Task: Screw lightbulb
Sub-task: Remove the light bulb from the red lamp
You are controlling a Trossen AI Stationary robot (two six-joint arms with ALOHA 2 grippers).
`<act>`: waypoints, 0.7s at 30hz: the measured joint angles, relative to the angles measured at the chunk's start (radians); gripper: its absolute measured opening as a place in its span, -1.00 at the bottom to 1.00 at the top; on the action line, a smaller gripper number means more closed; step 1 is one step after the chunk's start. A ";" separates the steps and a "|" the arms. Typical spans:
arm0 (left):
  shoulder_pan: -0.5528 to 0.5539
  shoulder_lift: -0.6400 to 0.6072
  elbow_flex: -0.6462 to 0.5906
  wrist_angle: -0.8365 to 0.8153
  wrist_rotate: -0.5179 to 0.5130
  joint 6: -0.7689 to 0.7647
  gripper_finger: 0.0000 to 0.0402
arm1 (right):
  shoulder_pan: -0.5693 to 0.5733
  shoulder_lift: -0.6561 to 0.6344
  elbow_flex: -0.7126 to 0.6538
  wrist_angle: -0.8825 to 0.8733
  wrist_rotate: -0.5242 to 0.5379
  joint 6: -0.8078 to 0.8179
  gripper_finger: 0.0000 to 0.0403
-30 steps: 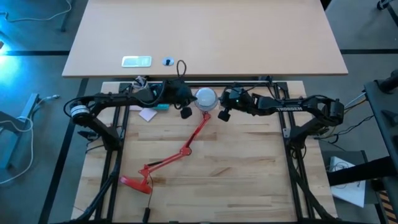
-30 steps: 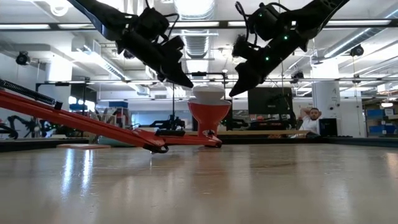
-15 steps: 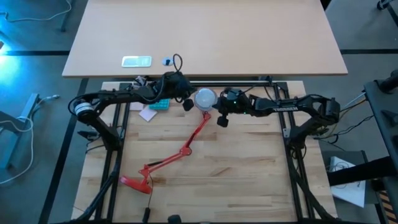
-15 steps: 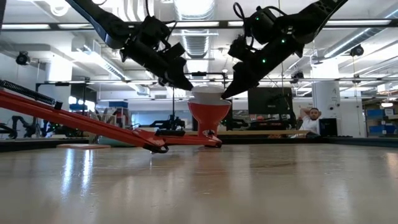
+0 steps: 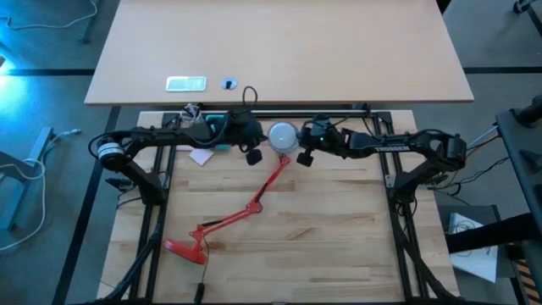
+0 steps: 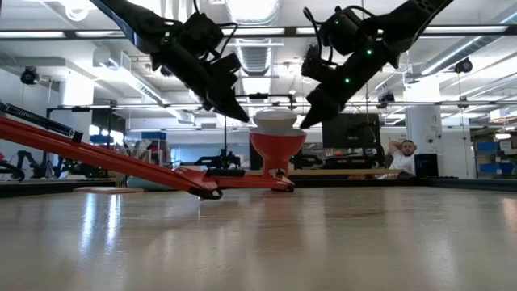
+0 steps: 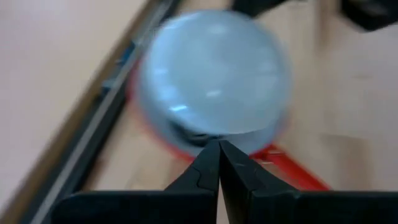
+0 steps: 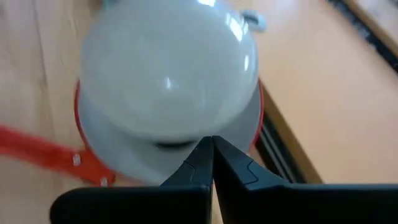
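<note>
Red shade (image 6: 277, 149) hides the lightbulb (image 6: 275, 122) neck; both grippers flank it.

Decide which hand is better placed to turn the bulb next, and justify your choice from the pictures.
Neither clearly. The left hand and right hand flank the lightbulb sitting in the red lamp shade, both shut and empty. In the low view, the right looks marginally nearer the dome.

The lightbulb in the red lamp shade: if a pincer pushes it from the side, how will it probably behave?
The lightbulb looks smooth and domed, so shut fingertips would likely slide off. It sits upright in the red shade, so it may wobble rather than roll. It is probably light and fragile.
</note>
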 joint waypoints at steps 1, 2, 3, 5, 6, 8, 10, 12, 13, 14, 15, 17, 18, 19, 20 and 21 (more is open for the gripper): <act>0.004 0.000 0.000 0.002 -0.027 0.000 -1.00 | 0.001 -0.001 0.000 -0.022 0.001 0.000 -1.00; 0.008 0.000 0.000 0.011 -0.048 0.001 -1.00 | 0.001 -0.003 0.000 -0.044 0.000 0.004 -1.00; 0.012 0.000 0.000 0.026 -0.061 0.003 -1.00 | 0.001 -0.003 0.000 -0.068 -0.004 0.014 -1.00; 0.018 0.000 0.000 0.065 -0.078 0.006 -1.00 | 0.002 -0.006 0.002 -0.095 -0.037 0.040 -1.00; 0.023 0.000 0.000 0.084 -0.078 0.007 -1.00 | 0.002 -0.006 0.002 -0.101 -0.059 0.051 -1.00; 0.028 0.001 0.000 0.128 -0.079 0.012 -1.00 | 0.001 -0.006 0.002 -0.103 -0.123 0.063 -1.00; 0.030 0.005 0.000 0.166 -0.081 0.017 -1.00 | 0.002 -0.005 0.001 -0.078 -0.192 0.073 -1.00; 0.029 0.005 0.000 0.171 -0.081 0.025 -1.00 | 0.002 -0.005 0.002 -0.039 -0.227 0.075 -1.00; 0.028 0.006 0.000 0.171 -0.080 0.026 -1.00 | 0.002 -0.006 0.005 -0.032 -0.230 0.074 -1.00; 0.025 0.005 0.000 0.170 -0.075 0.026 -1.00 | 0.002 -0.007 0.009 -0.030 -0.230 0.072 -1.00; 0.022 0.005 0.000 0.168 -0.065 0.025 -1.00 | 0.002 -0.007 0.013 -0.030 -0.230 0.067 -1.00; 0.013 0.005 -0.001 0.152 -0.033 0.020 -1.00 | 0.000 -0.007 0.020 -0.028 -0.225 0.052 -1.00; 0.007 0.005 -0.001 0.143 -0.019 0.019 -1.00 | -0.002 -0.007 0.023 -0.028 -0.215 0.048 -1.00; 0.000 0.005 -0.001 0.136 -0.016 0.019 -1.00 | -0.002 -0.007 0.026 -0.032 -0.195 0.043 -1.00; -0.009 0.005 -0.002 0.126 -0.013 0.017 -1.00 | -0.002 -0.007 0.028 -0.034 -0.171 0.039 -1.00; -0.017 0.005 -0.002 0.119 -0.013 0.015 -1.00 | -0.002 -0.007 0.031 -0.035 -0.144 0.033 -1.00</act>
